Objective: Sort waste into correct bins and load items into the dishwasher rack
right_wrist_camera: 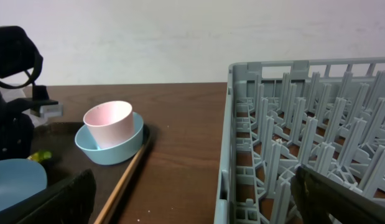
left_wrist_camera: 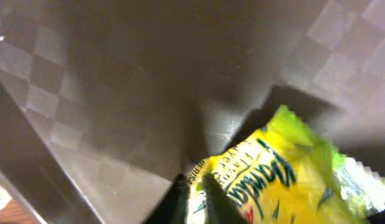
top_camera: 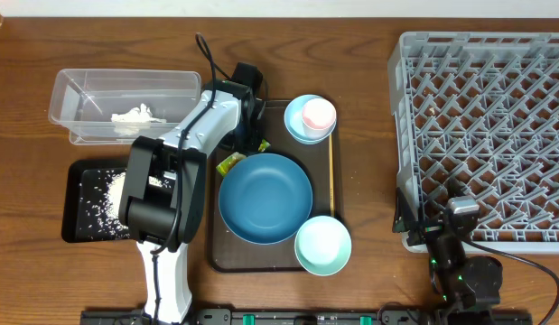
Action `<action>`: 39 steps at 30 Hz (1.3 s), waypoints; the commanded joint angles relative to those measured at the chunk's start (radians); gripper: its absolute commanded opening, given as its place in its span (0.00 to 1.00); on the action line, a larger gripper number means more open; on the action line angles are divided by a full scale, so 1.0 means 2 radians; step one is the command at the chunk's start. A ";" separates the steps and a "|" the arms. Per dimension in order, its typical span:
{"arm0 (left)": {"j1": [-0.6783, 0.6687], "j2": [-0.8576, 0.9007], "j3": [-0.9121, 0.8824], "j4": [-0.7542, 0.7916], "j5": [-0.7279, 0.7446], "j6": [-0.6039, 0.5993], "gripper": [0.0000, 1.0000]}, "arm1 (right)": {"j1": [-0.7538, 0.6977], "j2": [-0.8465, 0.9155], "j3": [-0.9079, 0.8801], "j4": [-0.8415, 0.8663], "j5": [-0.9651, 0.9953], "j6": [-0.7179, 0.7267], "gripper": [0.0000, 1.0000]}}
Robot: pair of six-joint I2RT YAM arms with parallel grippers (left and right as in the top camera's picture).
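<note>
Clear tub (top_camera: 59, 97) holds tissue (top_camera: 137, 116), black tray (top_camera: 67, 206) grains (top_camera: 110, 191); right fingers (right_wrist_camera: 58, 199) wide, left fingers (left_wrist_camera: 173, 208) unclear

The left arm (top_camera: 184, 149) wears white shells between bulky black joint housings, and a black cable (top_camera: 209, 63) loops off it. The right arm (top_camera: 464, 275) is black with a grey block (top_camera: 461, 207) and what seem tiny green lights; the right gripper (right_wrist_camera: 192, 202) has dark, blurred jaws.

Up close you see the wrapper (left_wrist_camera: 285, 180) as glossy, crinkled printed film, lying on a brown tray (left_wrist_camera: 117, 81) with a faint checked texture and dull sheen. Your rack (top_camera: 487, 126) is matt grey plastic, the tub (top_camera: 71, 99) clear and shiny, the dish (top_camera: 265, 197) smooth, and the stick (right_wrist_camera: 127, 180) and table (top_camera: 369, 181) wood.
</note>
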 commanded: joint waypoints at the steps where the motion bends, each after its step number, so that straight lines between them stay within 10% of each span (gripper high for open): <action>1: -0.001 0.001 -0.005 0.001 0.013 0.002 0.06 | -0.006 -0.003 -0.001 -0.002 0.002 -0.005 0.99; 23: 0.118 -0.120 0.030 0.027 0.102 -0.059 0.06 | -0.006 -0.003 -0.001 -0.002 0.002 -0.005 0.99; 29: 0.108 -0.113 0.010 0.005 0.149 -0.008 0.37 | -0.006 -0.003 -0.001 -0.002 0.002 -0.005 0.99; 39: 0.120 -0.133 0.022 0.020 0.034 -0.121 0.42 | -0.006 -0.003 -0.001 -0.002 0.002 -0.005 0.99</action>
